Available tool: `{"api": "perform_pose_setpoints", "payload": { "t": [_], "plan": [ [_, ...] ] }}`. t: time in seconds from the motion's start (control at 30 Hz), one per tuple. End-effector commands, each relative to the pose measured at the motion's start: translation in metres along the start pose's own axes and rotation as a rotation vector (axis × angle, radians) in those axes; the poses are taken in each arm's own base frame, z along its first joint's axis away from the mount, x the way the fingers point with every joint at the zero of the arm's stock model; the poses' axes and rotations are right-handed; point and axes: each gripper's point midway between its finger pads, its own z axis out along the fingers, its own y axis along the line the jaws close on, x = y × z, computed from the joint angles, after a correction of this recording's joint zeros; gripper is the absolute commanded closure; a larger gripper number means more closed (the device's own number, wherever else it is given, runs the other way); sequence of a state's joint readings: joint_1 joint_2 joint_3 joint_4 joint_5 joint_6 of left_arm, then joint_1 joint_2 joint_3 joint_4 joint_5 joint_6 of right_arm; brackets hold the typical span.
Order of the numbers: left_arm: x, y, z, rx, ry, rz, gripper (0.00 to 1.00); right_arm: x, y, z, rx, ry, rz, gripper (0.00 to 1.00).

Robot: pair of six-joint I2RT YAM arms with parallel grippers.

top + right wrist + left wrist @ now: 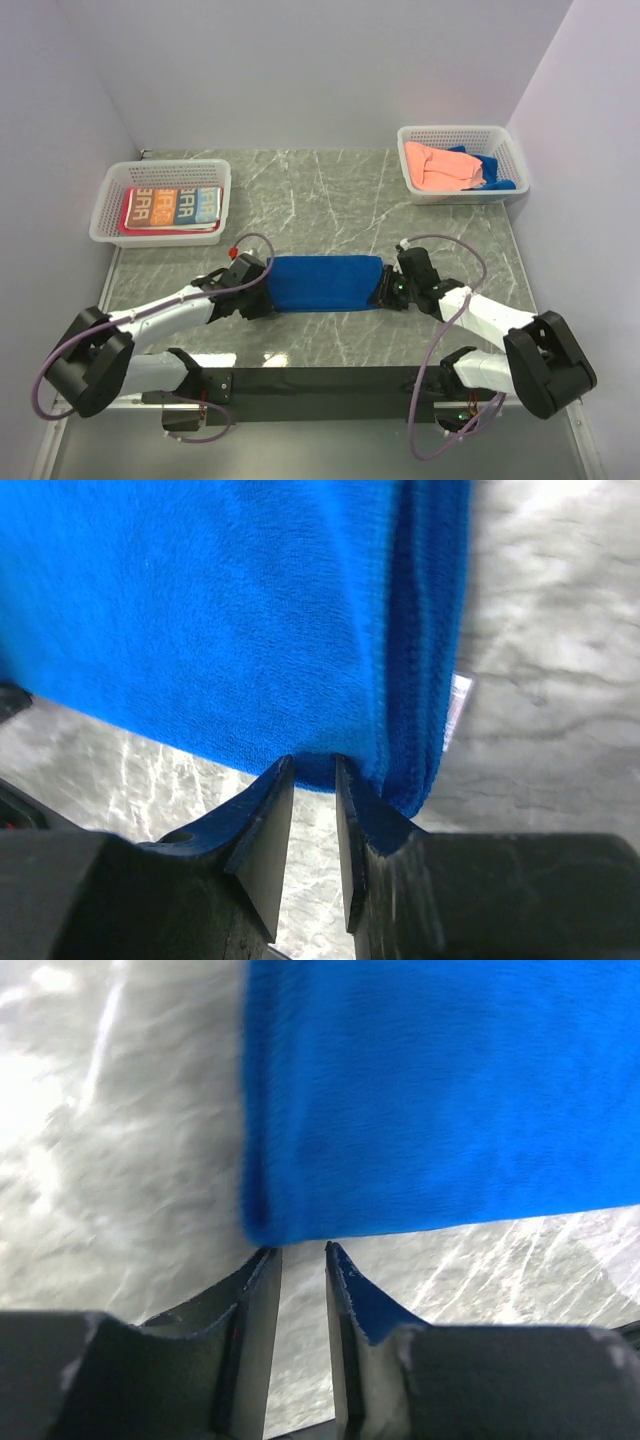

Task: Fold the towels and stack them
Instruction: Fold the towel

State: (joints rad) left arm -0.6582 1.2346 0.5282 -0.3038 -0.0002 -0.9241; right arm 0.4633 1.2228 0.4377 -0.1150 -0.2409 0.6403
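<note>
A deep blue towel (328,283) lies folded in a long strip across the middle of the table, between the two arms. My left gripper (265,288) is at its left end. In the left wrist view the jaws (300,1248) stand a narrow gap apart with bare table between them, and the blue towel (440,1100) ends just past the tips. My right gripper (385,290) is at the right end. In the right wrist view the gripper (312,760) is slightly open at the near edge of the towel (220,620).
A white mesh basket (108,205) at the back left holds a folded printed towel (172,207). Another white basket (455,131) at the back right holds a salmon towel (440,165) and a blue one (495,170). A white label (458,705) hangs off the towel's folded end.
</note>
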Motion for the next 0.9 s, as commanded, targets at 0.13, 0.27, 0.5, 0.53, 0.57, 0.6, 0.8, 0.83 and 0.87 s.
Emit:
{"api": "perform_pose_setpoints", "payload": {
  "t": [0.13,0.27,0.5,0.53,0.57,0.6,0.8,0.83,0.87],
  "plan": [
    [-0.016,-0.012,-0.030,0.069,-0.107,-0.074,0.58,-0.020,0.001,-0.025,-0.012,-0.138,0.009,0.69],
    [-0.034,-0.021,-0.054,0.088,-0.175,-0.093,0.45,-0.034,0.006,-0.042,0.003,-0.183,-0.051,0.67],
    [-0.042,-0.009,-0.045,-0.004,-0.210,-0.125,0.45,-0.047,0.006,-0.047,0.028,-0.241,-0.035,0.66],
    [-0.041,-0.008,-0.038,-0.014,-0.203,-0.131,0.46,-0.045,0.003,-0.044,0.034,-0.234,-0.031,0.66],
    [-0.041,-0.008,-0.035,-0.015,-0.200,-0.131,0.49,-0.042,0.000,-0.040,0.040,-0.226,-0.020,0.67],
    [-0.038,-0.005,-0.028,-0.033,-0.186,-0.129,0.50,-0.043,-0.001,-0.037,0.035,-0.234,-0.009,0.69],
    [-0.026,0.006,-0.004,-0.081,-0.137,-0.130,0.69,-0.021,-0.040,-0.017,0.123,-0.168,0.092,0.87],
    [-0.019,0.014,0.002,-0.108,-0.115,-0.133,0.72,-0.021,-0.048,-0.016,0.142,-0.165,0.115,0.87],
    [-0.015,0.018,0.004,-0.116,-0.101,-0.136,0.77,-0.018,-0.054,-0.016,0.154,-0.159,0.133,0.88]
  ]
}}
